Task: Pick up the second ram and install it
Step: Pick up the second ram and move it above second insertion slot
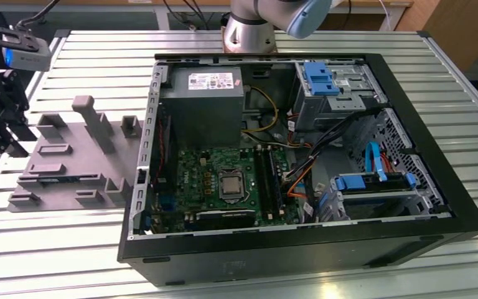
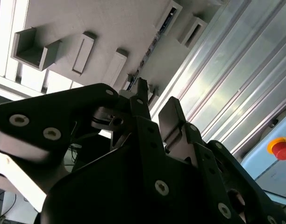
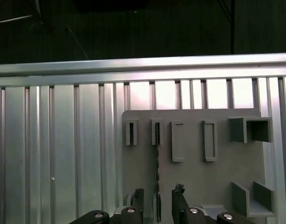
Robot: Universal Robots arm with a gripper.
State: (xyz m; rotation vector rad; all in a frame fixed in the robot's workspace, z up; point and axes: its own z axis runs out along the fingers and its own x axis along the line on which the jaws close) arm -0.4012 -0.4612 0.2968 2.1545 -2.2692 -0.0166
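The second ram [image 3: 157, 161] stands on edge in a slot of the grey plastic tray [image 3: 213, 184]. In the first wrist view its near end lines up with the opening between the fingers of the gripper [image 3: 158, 198], which are still well above it and off to the side (in that view a gap shows on each side). Seen edge-on, it is a thin, dark, straight strip. The matte tray has rectangular slots and boxy pegs and lies on a ribbed metal table [image 3: 54, 140].
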